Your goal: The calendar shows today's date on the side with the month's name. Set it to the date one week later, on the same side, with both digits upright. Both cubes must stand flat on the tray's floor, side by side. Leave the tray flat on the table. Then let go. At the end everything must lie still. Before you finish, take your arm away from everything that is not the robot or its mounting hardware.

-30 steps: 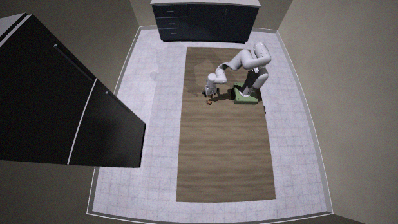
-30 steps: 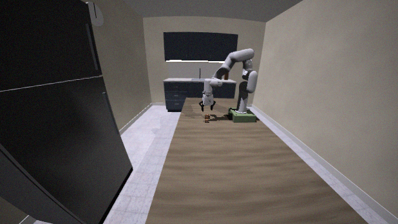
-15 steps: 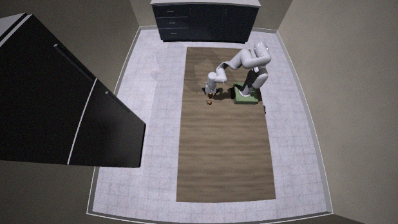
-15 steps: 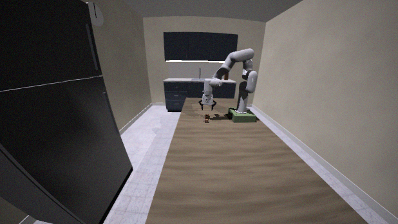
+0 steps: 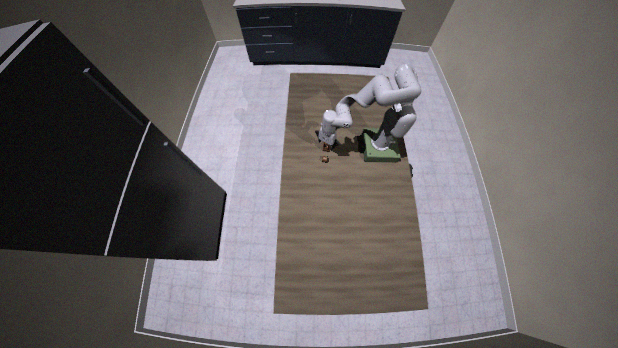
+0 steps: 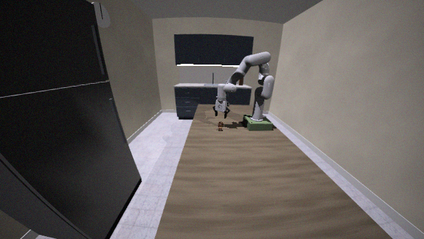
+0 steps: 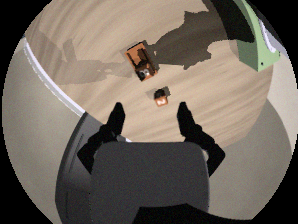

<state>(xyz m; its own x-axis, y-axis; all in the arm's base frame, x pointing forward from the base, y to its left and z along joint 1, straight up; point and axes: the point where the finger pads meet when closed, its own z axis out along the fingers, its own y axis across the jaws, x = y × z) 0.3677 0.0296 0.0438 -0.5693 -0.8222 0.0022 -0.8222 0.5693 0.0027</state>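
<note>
Gripper (image 5: 327,145) (image 6: 221,116) (image 7: 150,108): standing wide, holding nothing
Loose cube (image 5: 325,159) (image 7: 160,101): sitting outside the tray (image 7: 134,49), likely awaiting regrasp
Next move: probably lining up, then lowering

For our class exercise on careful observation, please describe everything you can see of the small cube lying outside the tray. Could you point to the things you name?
The small cube (image 5: 325,159) (image 7: 160,100) looks orange, like wood or plastic, with a pale mark resembling a 2 on one lit face; another face is dark. It sits on the wood-grained table beside the tray, separated from it by a gap. The open end effector does not touch it. Its other faces are hidden.
</note>
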